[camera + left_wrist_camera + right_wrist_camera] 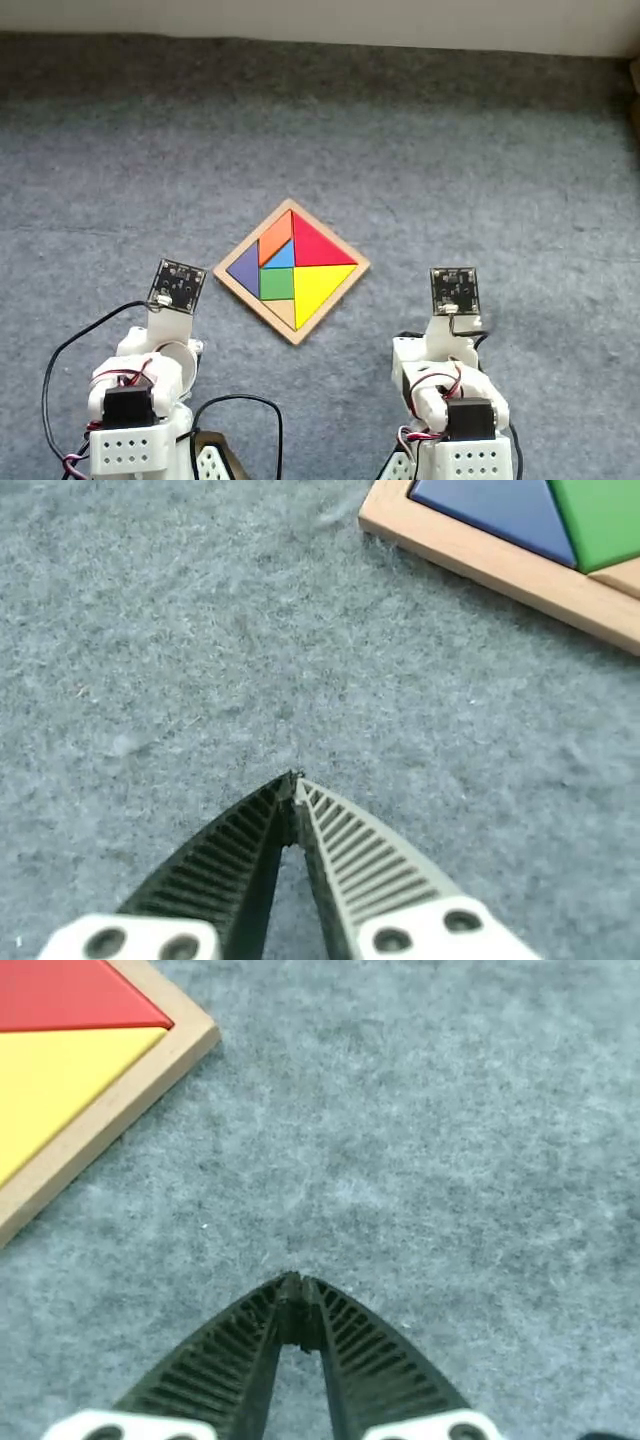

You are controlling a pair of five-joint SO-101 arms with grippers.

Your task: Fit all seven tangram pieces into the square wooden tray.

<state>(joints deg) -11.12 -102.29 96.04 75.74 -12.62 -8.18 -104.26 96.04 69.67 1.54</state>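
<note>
Tray [296, 340] w/ all 7 pieces [315, 285] fitted; L gripper [293, 780], R gripper [292, 1280] closed.

**Tray [332, 304] at mid tabletop [480, 150]**

The tray lies corner-on, with the tangram pieces [300, 265] inside it. The left arm [140, 385] stands at the front to its left and the right arm [450, 400] at the front to its right, each apart from it.

A grey felt-covered table [480, 150] carries the square wooden tray [329, 301], turned like a diamond, near its middle.
</note>
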